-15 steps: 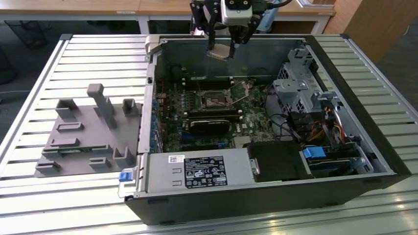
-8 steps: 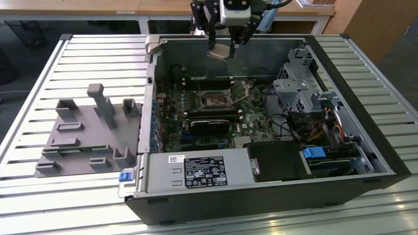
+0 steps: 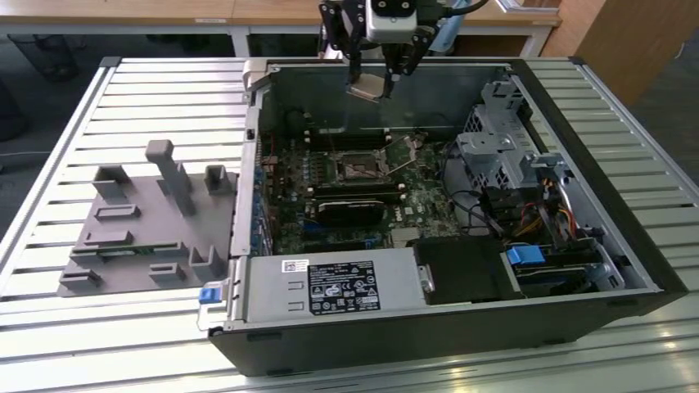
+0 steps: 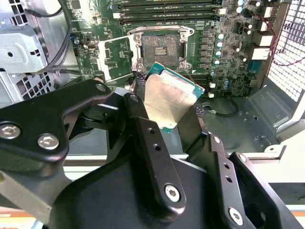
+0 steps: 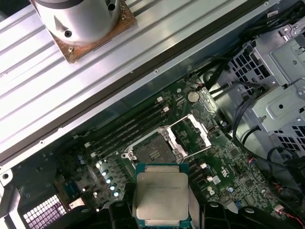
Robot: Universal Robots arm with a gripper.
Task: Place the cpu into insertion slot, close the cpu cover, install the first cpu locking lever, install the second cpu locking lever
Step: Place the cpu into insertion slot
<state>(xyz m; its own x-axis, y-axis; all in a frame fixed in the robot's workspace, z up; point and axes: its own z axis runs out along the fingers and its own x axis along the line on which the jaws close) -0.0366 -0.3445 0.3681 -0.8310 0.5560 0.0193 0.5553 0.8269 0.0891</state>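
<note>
1. Clamped in the gripper (image 3: 376,80), jaws clenched on its edges: the chip (image 5: 161,194), upper middle of the exterior view, well above the bare socket (image 3: 358,168).
2. Swung open beside that socket: the cover (image 5: 190,133).
3. Likely to bend socket pins if lowered tilted or misaligned.
4. Could slip from so thin an edge grip.
</note>
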